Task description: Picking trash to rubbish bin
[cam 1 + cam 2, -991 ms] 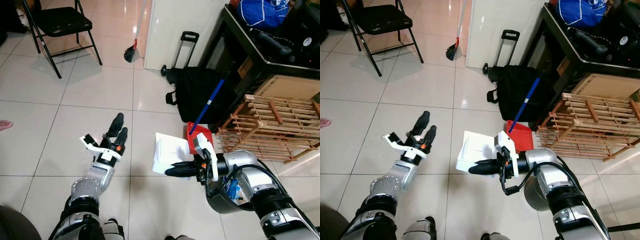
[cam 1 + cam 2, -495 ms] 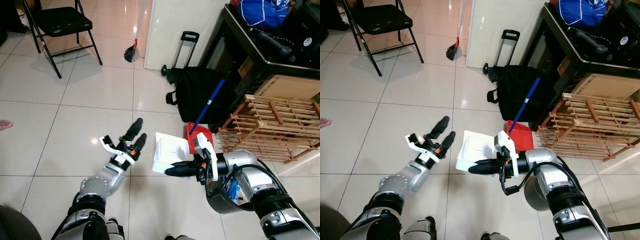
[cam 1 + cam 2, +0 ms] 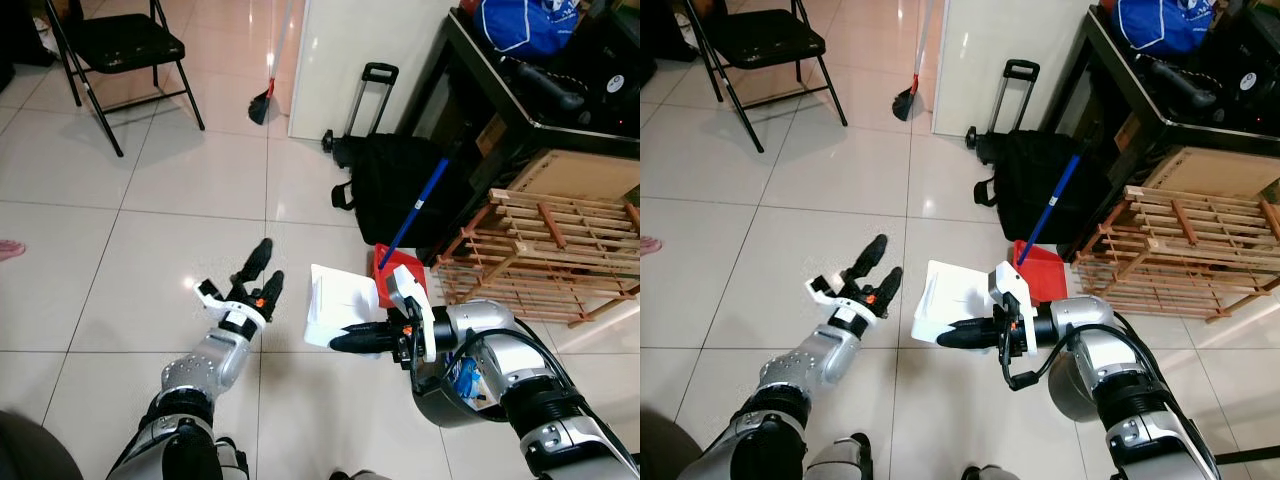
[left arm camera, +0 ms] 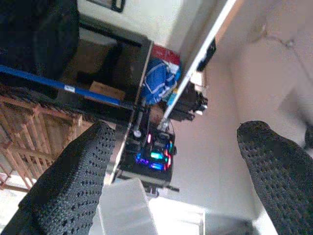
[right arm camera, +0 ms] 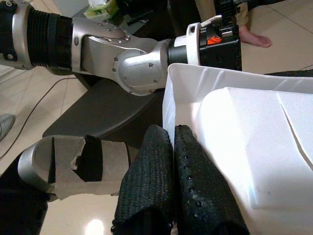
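Observation:
A white foam box hangs well above the floor tiles, and my right gripper is shut on its near rim. The right wrist view has both black fingers pressed together at the edge of the box. My left gripper is open, just left of the box and apart from it, pointing forward with nothing between its fingers. Its two spread fingers frame the left wrist view. A dark round bin with blue trash inside stands under my right forearm.
A red dustpan with a blue handle leans behind the box. Beyond it stand a black trolley bag and a wooden rack to the right. A folding chair and a broom are farther back.
My left gripper swung right toward the white box, then eased back a little. The right gripper and the box have stayed still.

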